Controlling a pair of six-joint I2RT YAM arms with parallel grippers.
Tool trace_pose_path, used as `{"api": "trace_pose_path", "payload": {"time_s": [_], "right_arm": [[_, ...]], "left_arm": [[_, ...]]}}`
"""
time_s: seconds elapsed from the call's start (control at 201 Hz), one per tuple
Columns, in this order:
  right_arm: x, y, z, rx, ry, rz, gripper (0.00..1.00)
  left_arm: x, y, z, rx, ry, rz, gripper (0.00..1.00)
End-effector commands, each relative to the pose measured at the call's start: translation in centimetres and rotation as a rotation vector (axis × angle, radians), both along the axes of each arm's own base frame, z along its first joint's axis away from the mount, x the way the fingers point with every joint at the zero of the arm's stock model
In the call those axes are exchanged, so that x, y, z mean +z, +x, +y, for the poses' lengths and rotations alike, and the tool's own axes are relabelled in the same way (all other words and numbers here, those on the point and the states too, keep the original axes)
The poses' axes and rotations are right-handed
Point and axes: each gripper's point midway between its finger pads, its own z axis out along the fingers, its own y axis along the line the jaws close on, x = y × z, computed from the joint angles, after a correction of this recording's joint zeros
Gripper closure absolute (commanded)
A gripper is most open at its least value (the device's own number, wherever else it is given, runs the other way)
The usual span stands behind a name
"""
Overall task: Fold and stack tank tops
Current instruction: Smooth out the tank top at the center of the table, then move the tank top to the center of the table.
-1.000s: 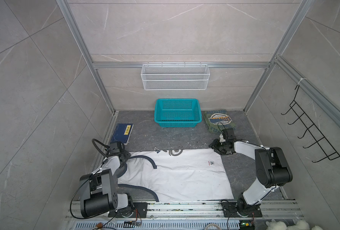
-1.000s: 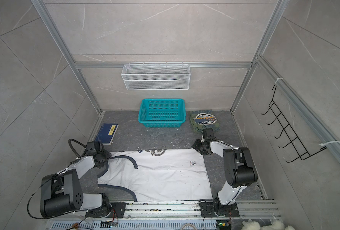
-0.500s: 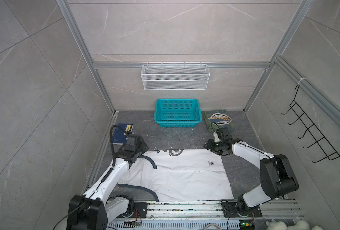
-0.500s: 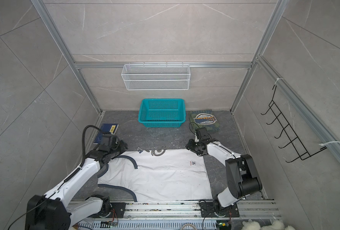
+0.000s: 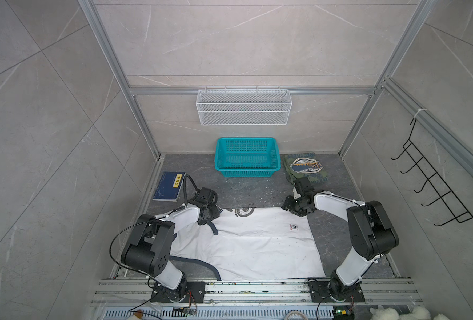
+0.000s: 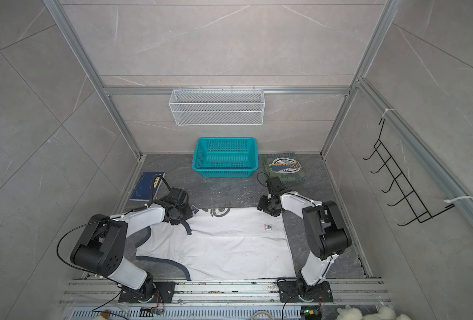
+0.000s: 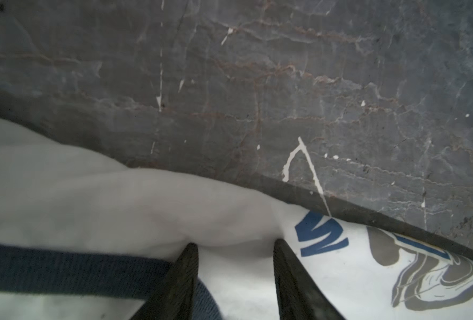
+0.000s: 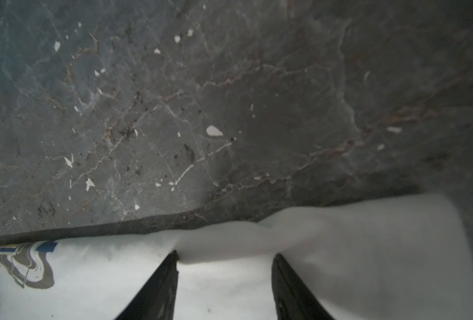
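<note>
A dark grey marbled tabletop (image 5: 246, 194) sits inside pale tiled walls. The white tank top (image 5: 252, 243) lies flat from centre to 6 o'clock, and the olive tank top (image 5: 306, 169) rests folded at 1 o'clock beside the teal basket (image 5: 246, 171) at 12. The left gripper (image 7: 234, 245) and right gripper (image 8: 225, 255), both spread, straddle the far edge of the white tank top; a blue book (image 5: 169, 186) lies clear at 10.

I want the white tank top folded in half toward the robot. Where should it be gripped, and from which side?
Best guess: grip the white tank top at its two far corners, coming down from above. It lies flat, so only its edges can be pinched; the left gripper and right gripper sit at those corners with jaws apart.
</note>
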Motion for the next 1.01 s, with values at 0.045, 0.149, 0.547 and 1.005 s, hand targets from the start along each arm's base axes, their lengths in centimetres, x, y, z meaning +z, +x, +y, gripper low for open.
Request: {"api": "trace_pose_path", "payload": {"time_s": [0.045,0.149,0.547,1.005], "right_arm": [[-2.6,0.9,-2.0,-0.058,-0.046,0.075,0.43],[-2.7,2.4,-2.5,-0.08,-0.032,0.065,0.44],[-1.0,7.8,-3.9,-0.109,-0.028,0.008,0.45],[8.0,-4.7,-5.9,-0.057,-0.061,-0.086,0.4]], "left_arm": [[-2.0,1.0,-0.6,0.0,-0.002,0.025,0.52],[-2.4,2.2,-1.1,-0.001,-0.005,0.025,0.52],[-0.4,8.9,-3.1,-0.03,0.011,-0.034,0.49],[8.7,-3.3,-3.0,-0.182,0.109,-0.083,0.31]]}}
